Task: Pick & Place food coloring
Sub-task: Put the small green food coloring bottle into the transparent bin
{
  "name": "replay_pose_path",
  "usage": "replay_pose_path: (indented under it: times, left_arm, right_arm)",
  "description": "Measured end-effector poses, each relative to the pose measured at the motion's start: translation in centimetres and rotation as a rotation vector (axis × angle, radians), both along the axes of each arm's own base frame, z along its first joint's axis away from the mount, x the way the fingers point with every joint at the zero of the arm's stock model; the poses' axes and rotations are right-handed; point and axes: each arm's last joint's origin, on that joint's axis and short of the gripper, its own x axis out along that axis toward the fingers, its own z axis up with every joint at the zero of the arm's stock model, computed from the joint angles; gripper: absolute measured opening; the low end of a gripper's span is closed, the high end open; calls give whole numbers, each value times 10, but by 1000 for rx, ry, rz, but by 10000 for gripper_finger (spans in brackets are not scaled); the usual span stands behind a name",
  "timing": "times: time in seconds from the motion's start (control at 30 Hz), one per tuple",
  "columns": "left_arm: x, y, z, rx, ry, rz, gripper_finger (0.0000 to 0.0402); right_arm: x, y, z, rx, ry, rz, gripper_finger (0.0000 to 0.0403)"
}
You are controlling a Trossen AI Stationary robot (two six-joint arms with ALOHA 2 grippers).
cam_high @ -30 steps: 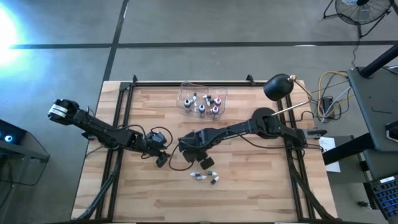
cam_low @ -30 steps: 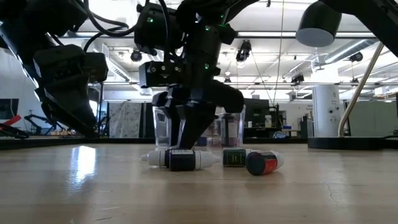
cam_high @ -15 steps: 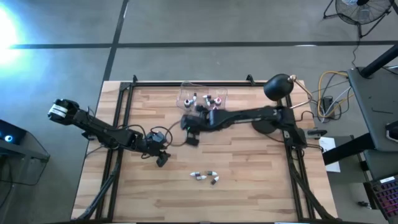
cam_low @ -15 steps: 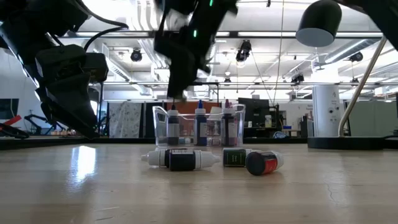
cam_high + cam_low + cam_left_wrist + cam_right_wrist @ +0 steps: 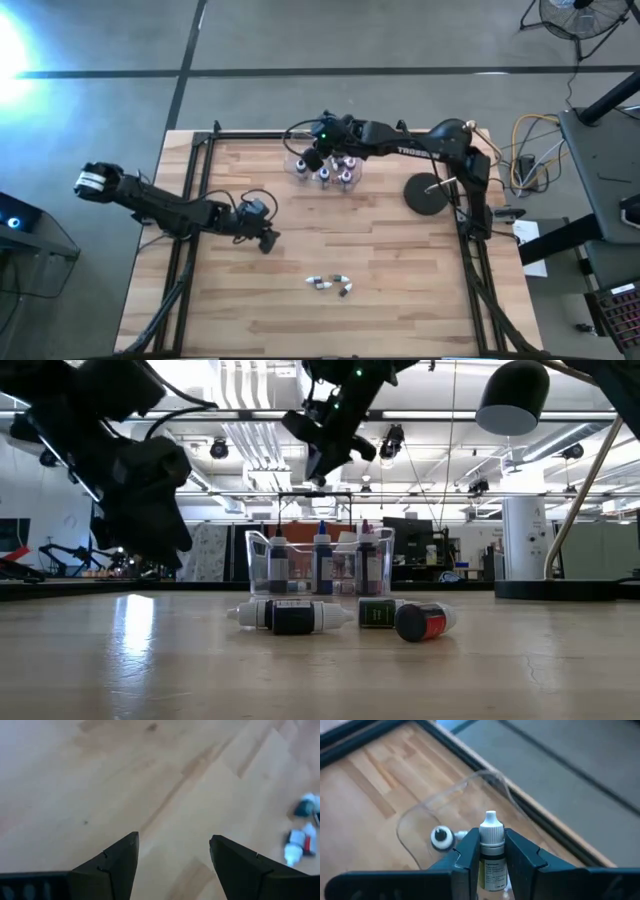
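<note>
- Worktop (image 5: 400, 300): the wooden surface that carries everything I work with. I keep its near half bare so the loose pieces stay easy to reach.
- Right arm (image 5: 400, 152): I have it stretched along the far edge of the worktop, carrying its load over the collection point.
- Left arm (image 5: 170, 210): waiting low at the left side of the worktop, clear of the right arm's path.
- Clear box (image 5: 300, 150): stands at the middle of the far edge. Several bottles already stand upright inside it, so I judge it to be the drop point.
- Right gripper (image 5: 491, 851): high above the box in the low view, fingers pressed onto a small bottle.
- Left gripper (image 5: 172, 852): fingers spread wide with only bare wood between them. The loose bottles lie ahead of it and well apart.
- Held food coloring bottle (image 5: 491, 845): white-capped, clamped upright by its body with the cap standing proud of the fingertips. That hold should let it drop base-first into the box, whose rim lies just beyond it.
- Loose food coloring (image 5: 330, 284): a small cluster lying on their sides near the middle of the near half of the worktop, well apart from both grippers. By my judgement these are still to be picked up.
</note>
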Motion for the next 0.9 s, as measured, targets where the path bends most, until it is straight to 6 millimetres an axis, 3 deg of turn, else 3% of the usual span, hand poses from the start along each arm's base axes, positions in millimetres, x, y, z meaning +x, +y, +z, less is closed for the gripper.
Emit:
replay_pose_path:
  times: [0.17, 0.53, 0.63, 0.73, 0.9]
  left_arm:
    - [4, 14, 3, -99, -12, 57, 218]
    - [9, 23, 11, -138, -38, 49, 218]
    - [9, 21, 11, -152, -39, 54, 218]
    - [9, 18, 10, -153, -35, 41, 218]
    - [8, 17, 9, -109, -24, -9, 218]
  right_arm:
    - [-6, -10, -8, 98, 13, -19, 83]
    - [-12, 0, -3, 65, 130, 58, 210]
    - [-12, 24, 4, 58, 225, 220, 229]
    - [-13, 67, 6, 99, 326, 487, 238]
    - [-13, 147, -24, 146, 495, 746, 236]
